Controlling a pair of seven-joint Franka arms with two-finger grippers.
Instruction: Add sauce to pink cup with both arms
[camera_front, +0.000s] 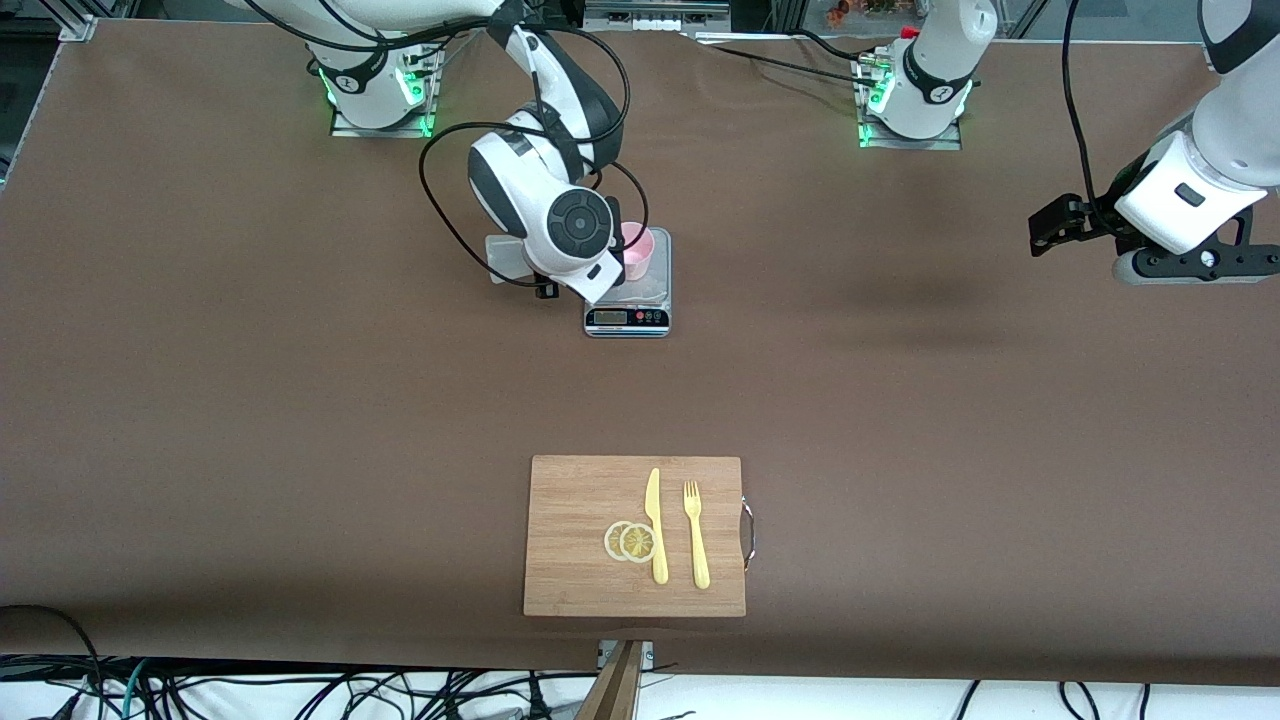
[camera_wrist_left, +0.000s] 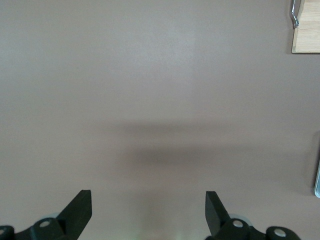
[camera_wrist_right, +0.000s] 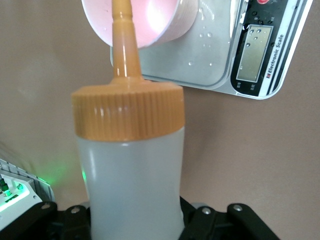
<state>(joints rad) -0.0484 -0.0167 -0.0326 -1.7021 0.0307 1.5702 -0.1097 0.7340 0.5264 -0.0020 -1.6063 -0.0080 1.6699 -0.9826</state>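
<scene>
Translucent bottle: the whitish plastic squeeze bottle of sauce, capped with a ribbed orange nozzle, is tipped with its tip over the mouth of the cup.
Right gripper: the right gripper is clamped on the bottle's body, held over the scale's edge toward the right arm's end of the table.
Pink cup: the small pale pink plastic tumbler stands upright on the silver digital kitchen scale, near the robots' bases.
Scale surface: droplets show on its platform beside the cup.
Left gripper: the left gripper waits with fingers apart over bare brown table, well apart from the cup.
Step in hand: judged to be dispensing.
Advice: keep the nozzle inside the rim and squeeze gently, lest the light cup tip.
Elsewhere: bamboo cutting board, nearer the front camera.
</scene>
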